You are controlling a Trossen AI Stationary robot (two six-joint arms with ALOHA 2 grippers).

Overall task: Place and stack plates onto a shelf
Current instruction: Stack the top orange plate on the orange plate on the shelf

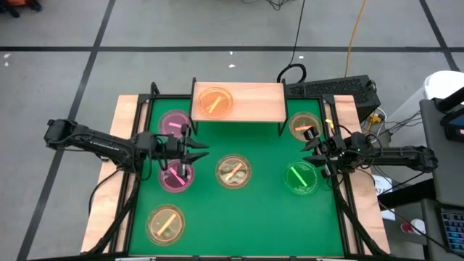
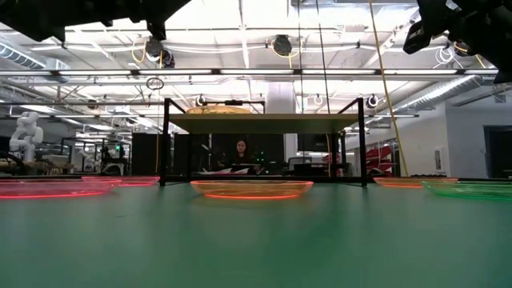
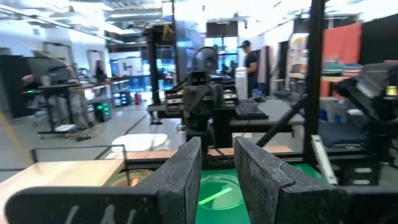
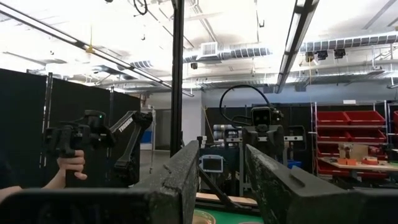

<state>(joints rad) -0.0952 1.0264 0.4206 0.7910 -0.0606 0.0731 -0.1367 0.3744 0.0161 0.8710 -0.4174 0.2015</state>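
Orange plate (image 1: 214, 102) on shelf (image 1: 254, 101), end effectors open, empty

Robotics lab, exposed ceiling ducts (image 4: 230, 53), red parts bins (image 4: 348, 118), humanoid robot (image 2: 24, 132)

We hold our left tool (image 1: 194, 154) over the desk's left half and our right tool (image 1: 313, 151) over its right half, fingers parted, both empty.

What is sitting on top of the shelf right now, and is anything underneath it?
One amber plate sits on the shelf, at its left end; the rest of the board is bare. From above, the board hides the table beneath it; the low view shows nothing clearly under it.
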